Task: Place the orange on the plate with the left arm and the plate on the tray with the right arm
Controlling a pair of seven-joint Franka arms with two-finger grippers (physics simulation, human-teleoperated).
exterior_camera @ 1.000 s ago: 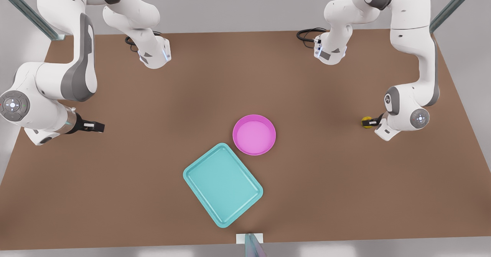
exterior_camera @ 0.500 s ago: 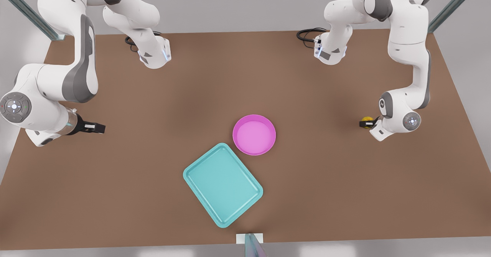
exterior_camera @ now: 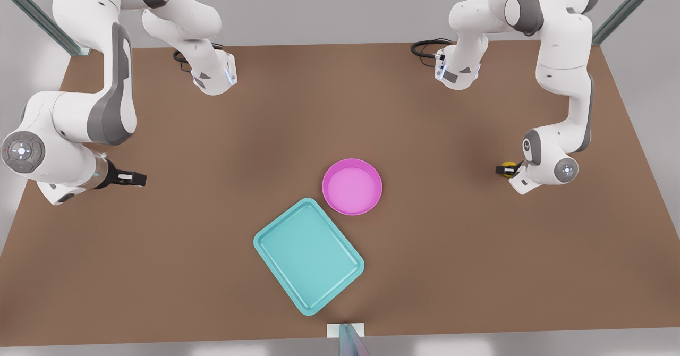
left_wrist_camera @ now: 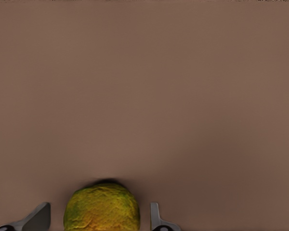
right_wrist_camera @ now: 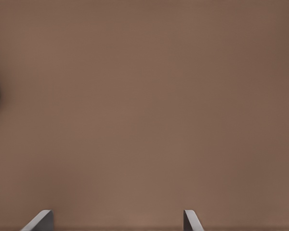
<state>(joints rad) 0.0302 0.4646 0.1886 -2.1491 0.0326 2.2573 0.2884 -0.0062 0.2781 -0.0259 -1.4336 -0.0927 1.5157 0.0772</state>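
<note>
Descent of the left gripper [left_wrist_camera: 97, 219] onto the orange [left_wrist_camera: 101, 208] is seen; its fingers [left_wrist_camera: 155, 216] now flank the fruit unclosed, so grasping comes next. The right gripper [exterior_camera: 133, 177] waits spread, well apart from the plate [exterior_camera: 352, 186] and tray [exterior_camera: 308, 255].

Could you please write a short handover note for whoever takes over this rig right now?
Left claw: open, its fingers either side of the small round yellow-orange orange, which sits on the brown table at the front view's right; no grasp yet.
Right claw: open, empty, waiting at the front view's left.
Round glossy pink plate: empty, on the table, beside the flat teal rectangular tray.
Done: nothing.
Left: grasp orange, put it on plate, then plate onto tray.
</note>
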